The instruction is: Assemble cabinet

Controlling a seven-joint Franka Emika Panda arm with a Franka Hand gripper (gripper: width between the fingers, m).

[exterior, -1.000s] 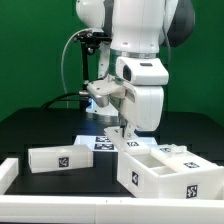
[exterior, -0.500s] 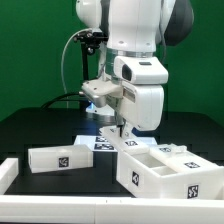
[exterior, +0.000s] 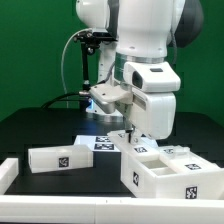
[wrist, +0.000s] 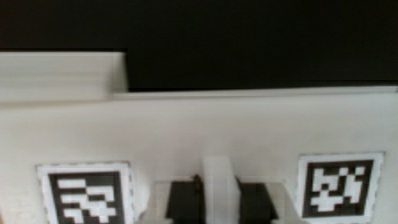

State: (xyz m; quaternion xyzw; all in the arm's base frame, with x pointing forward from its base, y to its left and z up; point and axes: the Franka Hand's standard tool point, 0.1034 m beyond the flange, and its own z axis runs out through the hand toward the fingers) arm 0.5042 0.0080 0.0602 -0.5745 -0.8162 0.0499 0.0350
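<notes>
The white cabinet body [exterior: 165,172], an open box with black-and-white tags, stands at the exterior view's right. A separate white cabinet panel [exterior: 62,158] with a tag lies at the exterior view's left. My gripper [exterior: 129,136] holds a thin white wall at the cabinet body's far-left end, its fingers close together. In the wrist view the cabinet body [wrist: 214,120] fills the lower part of the picture, with two tags and my two dark fingertips either side of a thin white wall. The fingers are closed on the wall. The small knob is out of view.
The marker board [exterior: 100,143] lies flat on the black table between the two cabinet parts. A low white border [exterior: 14,172] runs along the front and the exterior view's left of the table. A camera stand with cables [exterior: 88,60] rises behind.
The arm and gripper have shifted a little toward the exterior view's right and slightly down. The cabinet body has turned and shifted a little to the right with the gripper; the separate panel has not visibly moved.
</notes>
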